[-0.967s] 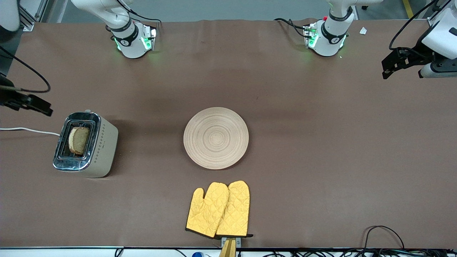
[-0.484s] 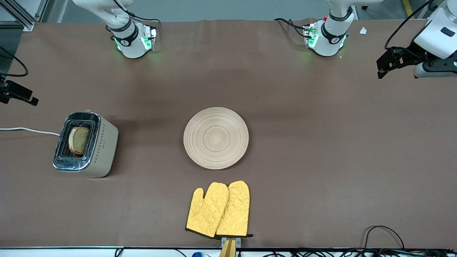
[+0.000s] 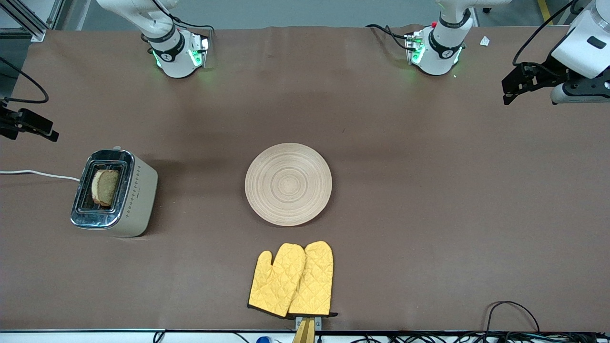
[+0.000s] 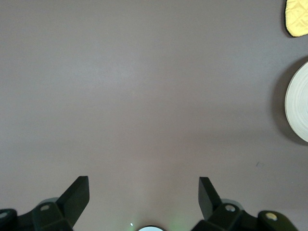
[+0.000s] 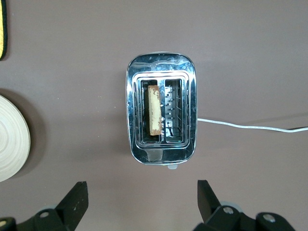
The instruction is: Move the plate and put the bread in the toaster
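The round beige plate (image 3: pixel 288 184) lies at the table's middle; its rim also shows in the left wrist view (image 4: pixel 299 103) and the right wrist view (image 5: pixel 10 139). The cream toaster (image 3: pixel 136 197) with a chrome top (image 5: pixel 161 67) stands toward the right arm's end. The bread (image 3: pixel 105 186) stands upright in the slot on the plate's side (image 5: pixel 153 110). My right gripper (image 3: pixel 43 131) hangs open and empty over the table edge beside the toaster (image 5: pixel 139 197). My left gripper (image 3: pixel 517 85) hangs open and empty over bare table at the left arm's end (image 4: pixel 143 192).
A pair of yellow oven mitts (image 3: pixel 291 279) lies nearer the front camera than the plate. The toaster's white cord (image 3: pixel 40 174) runs off the table at the right arm's end. Loose cables (image 3: pixel 512 314) lie by the front edge.
The right gripper drew away from the toaster toward the table's end. The left gripper shifted slightly toward the bases. Bread, toaster and plate stayed put.
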Robot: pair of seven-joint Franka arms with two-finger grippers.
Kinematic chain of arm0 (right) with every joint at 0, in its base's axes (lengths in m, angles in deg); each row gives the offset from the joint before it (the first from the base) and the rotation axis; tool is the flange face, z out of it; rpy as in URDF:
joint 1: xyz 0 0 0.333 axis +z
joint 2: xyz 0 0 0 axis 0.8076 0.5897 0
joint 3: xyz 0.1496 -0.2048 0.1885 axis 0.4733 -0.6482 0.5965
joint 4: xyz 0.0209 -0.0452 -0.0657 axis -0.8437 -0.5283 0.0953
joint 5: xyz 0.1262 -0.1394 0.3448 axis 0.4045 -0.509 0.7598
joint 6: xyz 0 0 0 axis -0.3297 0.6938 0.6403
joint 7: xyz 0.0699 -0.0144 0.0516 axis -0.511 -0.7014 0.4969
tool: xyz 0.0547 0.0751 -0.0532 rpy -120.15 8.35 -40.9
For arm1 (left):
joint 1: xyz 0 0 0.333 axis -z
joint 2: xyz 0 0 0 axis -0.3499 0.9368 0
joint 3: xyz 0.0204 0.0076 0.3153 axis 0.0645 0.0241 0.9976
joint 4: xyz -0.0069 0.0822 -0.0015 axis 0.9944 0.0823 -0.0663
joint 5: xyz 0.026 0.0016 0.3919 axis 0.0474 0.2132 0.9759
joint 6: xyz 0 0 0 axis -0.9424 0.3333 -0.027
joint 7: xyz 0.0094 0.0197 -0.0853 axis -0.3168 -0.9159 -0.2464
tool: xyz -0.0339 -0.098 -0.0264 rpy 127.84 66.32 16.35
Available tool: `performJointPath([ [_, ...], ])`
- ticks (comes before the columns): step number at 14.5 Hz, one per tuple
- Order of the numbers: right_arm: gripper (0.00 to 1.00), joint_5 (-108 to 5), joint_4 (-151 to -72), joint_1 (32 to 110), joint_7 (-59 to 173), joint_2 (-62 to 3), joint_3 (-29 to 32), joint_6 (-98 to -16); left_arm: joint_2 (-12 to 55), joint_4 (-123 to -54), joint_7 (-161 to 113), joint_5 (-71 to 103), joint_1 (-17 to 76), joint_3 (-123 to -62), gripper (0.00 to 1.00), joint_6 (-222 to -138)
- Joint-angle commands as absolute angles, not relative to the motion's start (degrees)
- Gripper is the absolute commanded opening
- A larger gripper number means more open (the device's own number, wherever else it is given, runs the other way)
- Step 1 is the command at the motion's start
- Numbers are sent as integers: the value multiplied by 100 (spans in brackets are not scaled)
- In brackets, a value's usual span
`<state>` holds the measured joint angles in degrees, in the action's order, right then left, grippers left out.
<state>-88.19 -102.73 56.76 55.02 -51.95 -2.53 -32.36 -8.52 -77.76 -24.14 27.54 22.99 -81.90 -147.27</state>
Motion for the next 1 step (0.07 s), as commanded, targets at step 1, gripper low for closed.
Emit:
performJointPath([
  [1,100,-8949,-10400,5729,5517,-5347,-232,-3291,-799,-7639,-2400,2584,2251,-8202,100,-14618],
])
